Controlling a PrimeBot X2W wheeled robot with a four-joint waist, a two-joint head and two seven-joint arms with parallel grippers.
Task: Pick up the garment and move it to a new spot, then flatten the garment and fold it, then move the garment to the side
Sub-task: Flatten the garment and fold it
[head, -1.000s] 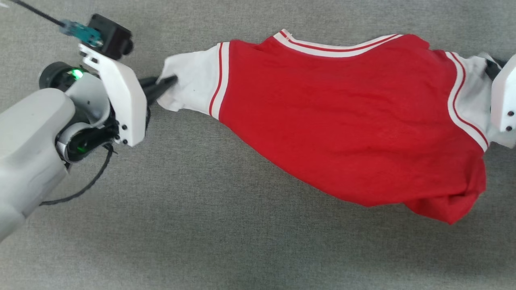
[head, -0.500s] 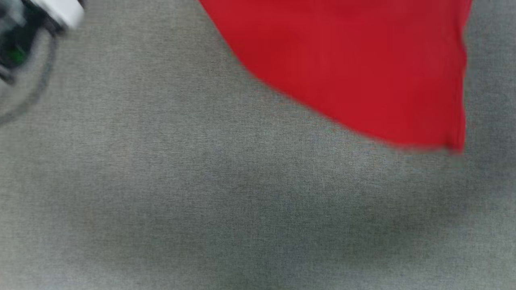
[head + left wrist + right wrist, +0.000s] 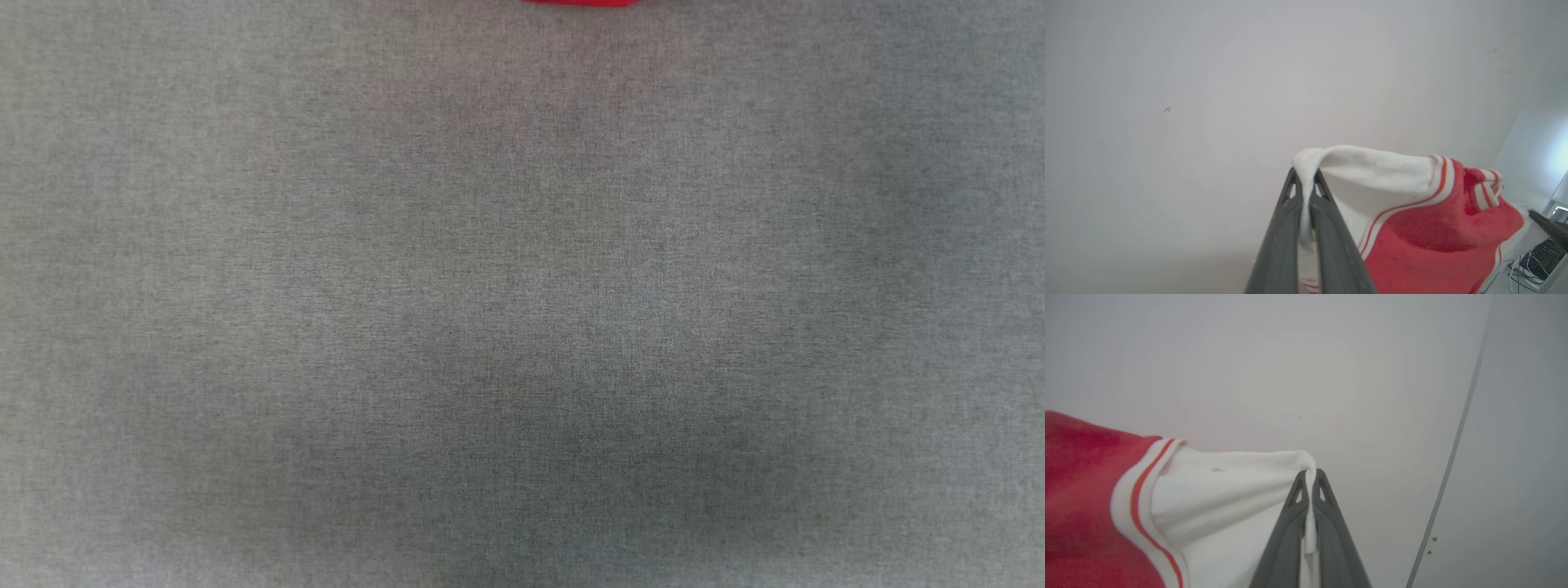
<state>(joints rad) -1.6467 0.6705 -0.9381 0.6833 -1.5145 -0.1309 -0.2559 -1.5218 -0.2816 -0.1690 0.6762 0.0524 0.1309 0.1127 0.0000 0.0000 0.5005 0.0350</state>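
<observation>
The garment (image 3: 1425,228), a red shirt with white sleeves and red-striped trim, hangs in the air between my two arms. My left gripper (image 3: 1303,174) is shut on the edge of one white sleeve, the cloth pinched between its dark fingers. At the other end, my right gripper (image 3: 1310,473) is shut on the edge of the other white sleeve of the garment (image 3: 1224,498). In the head view only a thin red sliver of the garment (image 3: 581,2) shows at the top edge. The other arm's dark fingers (image 3: 1549,226) show past the shirt in the left wrist view.
A grey cloth-covered surface (image 3: 522,327) spreads below in the head view, with soft shadows on it. Both wrist views look toward a pale wall (image 3: 1306,367). Some cables and equipment (image 3: 1537,259) sit at the lower right of the left wrist view.
The garment and both arms have slid up and out of the head view, leaving a red sliver at the top edge. Both grippers stay shut on the sleeves.
</observation>
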